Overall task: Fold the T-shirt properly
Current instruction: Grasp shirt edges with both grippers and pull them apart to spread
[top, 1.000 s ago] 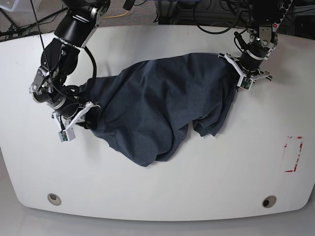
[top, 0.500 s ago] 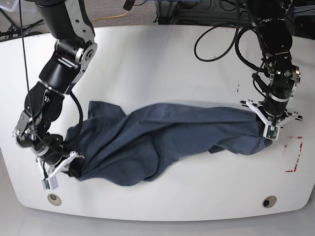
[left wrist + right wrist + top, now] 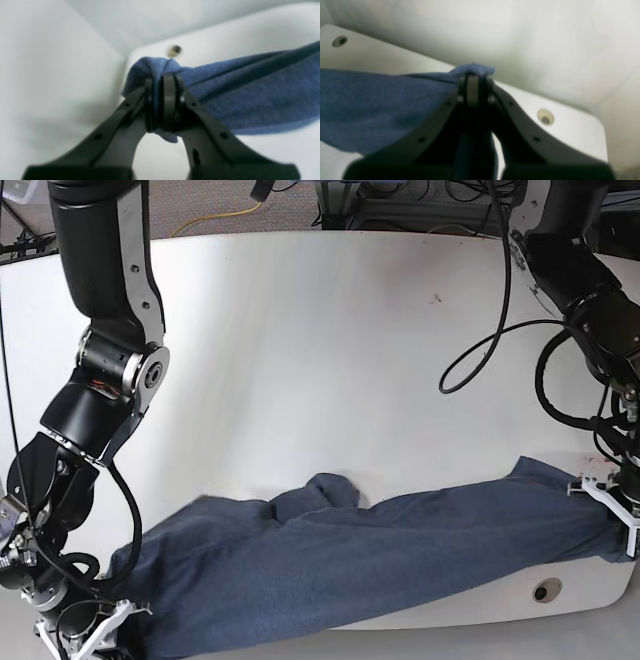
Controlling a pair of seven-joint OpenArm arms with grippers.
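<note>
White desk [image 3: 330, 360], near edge at 6 o'clock. T-shirt [image 3: 330, 570] stretched along it, overhanging. Left fingers [image 3: 163, 105] and right fingers [image 3: 472, 92] pinching opposite ends. Risk: cloth sliding off if released unevenly.

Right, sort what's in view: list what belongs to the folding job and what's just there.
Belongs to the job:
T-shirt, stretched along the table's near edge
left hand, clamped on it
right hand, clamped on it

Just there:
table
red tape mark
cables
</note>
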